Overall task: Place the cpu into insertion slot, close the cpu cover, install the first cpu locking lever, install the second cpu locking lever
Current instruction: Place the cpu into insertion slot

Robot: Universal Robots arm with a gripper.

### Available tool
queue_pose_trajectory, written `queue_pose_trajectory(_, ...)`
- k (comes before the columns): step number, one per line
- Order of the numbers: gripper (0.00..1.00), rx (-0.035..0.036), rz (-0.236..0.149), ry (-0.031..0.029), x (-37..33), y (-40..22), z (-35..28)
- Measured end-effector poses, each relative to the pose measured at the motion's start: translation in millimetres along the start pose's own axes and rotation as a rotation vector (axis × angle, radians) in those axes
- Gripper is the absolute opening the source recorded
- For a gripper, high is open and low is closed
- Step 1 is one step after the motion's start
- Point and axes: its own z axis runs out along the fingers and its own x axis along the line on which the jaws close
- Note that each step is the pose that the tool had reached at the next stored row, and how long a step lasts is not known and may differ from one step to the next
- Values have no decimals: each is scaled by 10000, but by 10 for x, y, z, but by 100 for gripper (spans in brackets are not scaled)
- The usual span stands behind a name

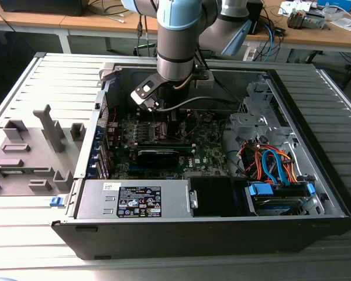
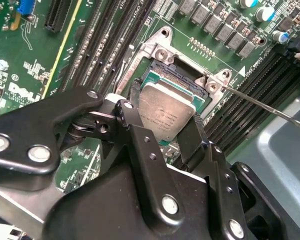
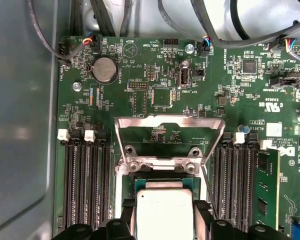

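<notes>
The claw (image 2: 165,114) is clamped on the cpu (image 2: 166,111), one black finger (image 2: 131,102) on each of two opposite edges, in both wrist views. The chip's silvery top carries fine etched print, too small for me to make out. It sits right over the insertion slot (image 2: 176,79), lined up with the socket's frame. I can't tell whether it is touching the contacts or hanging just above them.

In the first wrist view the cpu cover (image 3: 169,122) stands swung up and open beyond the cpu (image 3: 164,214), with green motherboard (image 3: 140,75) showing through its cut-out. White lettering is printed all over that board. A thin wire lever (image 2: 270,107) juts out free beside the socket.

From the exterior view, the arm (image 1: 175,47) reaches down into the open computer case (image 1: 222,231), which lies on the grey slatted tabletop (image 1: 23,240). A black label with white print is stuck on the power supply (image 1: 105,196) at the near side.
</notes>
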Motion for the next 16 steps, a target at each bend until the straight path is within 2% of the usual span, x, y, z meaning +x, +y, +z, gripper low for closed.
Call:
queue_pose_trajectory(4, 55, 2, 112, -8, 4, -1, 46)
queue_pose_trajectory(14, 55, 2, 113, -6, 5, -1, 61)
queue_pose_trajectory(15, 55, 2, 112, -7, 5, -1, 61)
queue_pose_trajectory(16, 62, 2, 113, -7, 5, -1, 61)
